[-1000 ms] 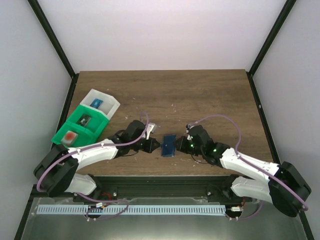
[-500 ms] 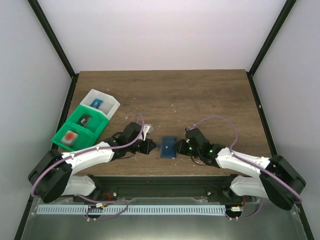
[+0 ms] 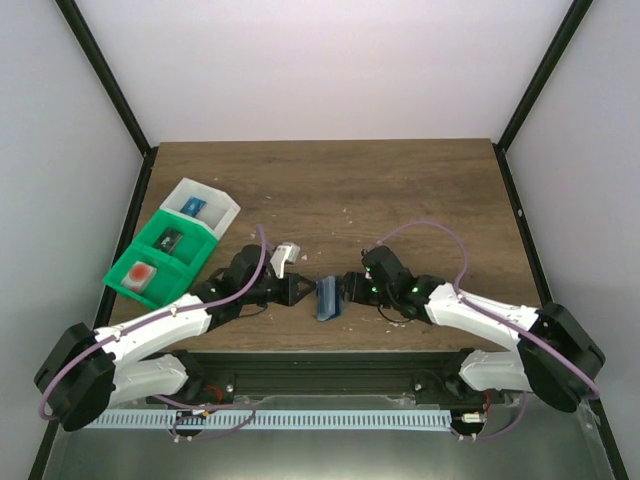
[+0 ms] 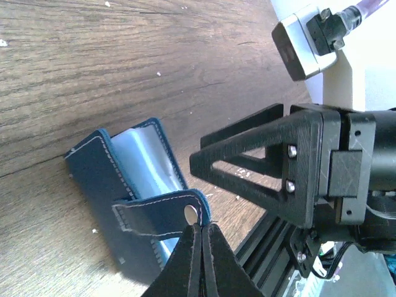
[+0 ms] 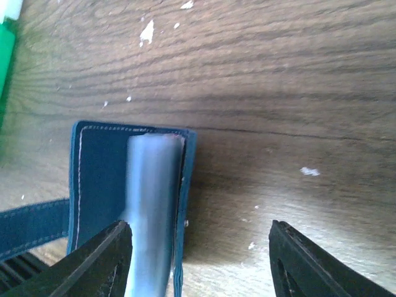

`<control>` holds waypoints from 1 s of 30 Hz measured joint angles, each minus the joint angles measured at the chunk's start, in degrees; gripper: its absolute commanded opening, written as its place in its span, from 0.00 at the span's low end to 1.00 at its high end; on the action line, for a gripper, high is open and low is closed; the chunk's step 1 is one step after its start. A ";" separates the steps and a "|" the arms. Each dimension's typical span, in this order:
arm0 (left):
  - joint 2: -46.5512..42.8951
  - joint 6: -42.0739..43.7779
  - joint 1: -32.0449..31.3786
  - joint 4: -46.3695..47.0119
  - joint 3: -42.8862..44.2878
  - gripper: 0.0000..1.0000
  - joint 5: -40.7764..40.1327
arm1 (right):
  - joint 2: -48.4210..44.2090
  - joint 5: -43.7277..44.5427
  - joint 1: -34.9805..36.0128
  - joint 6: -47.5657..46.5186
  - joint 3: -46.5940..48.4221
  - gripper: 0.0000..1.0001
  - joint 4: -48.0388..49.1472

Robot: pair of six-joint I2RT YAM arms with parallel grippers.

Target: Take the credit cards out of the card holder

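Wood table: left end effector pinches card holder by strap.

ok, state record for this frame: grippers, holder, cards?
left gripper: shut on the strap tab of the card holder
right gripper: open, at the holder's opposite side
card holder: on the table, partly unfolded, pale inner pocket showing
credit card: one in the green bin, near compartment; none visible in holder

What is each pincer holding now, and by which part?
The left pincer pinches the card holder by its strap tab; the right pincer is open, holding nothing.
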 measured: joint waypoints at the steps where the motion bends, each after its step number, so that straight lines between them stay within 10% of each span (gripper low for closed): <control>1: -0.09 0.00 0.00 0.11 0.00 0.00 0.00 | 0.04 -0.39 0.28 -0.07 0.09 0.62 0.00; 23: 1.27 0.17 0.02 -7.63 -0.59 0.00 -11.74 | 6.14 -4.44 1.40 4.04 -3.13 0.42 5.68; 30: 3.06 -0.81 0.24 -12.66 -0.39 0.31 -15.30 | 6.14 -5.66 1.40 5.99 -5.05 0.41 8.50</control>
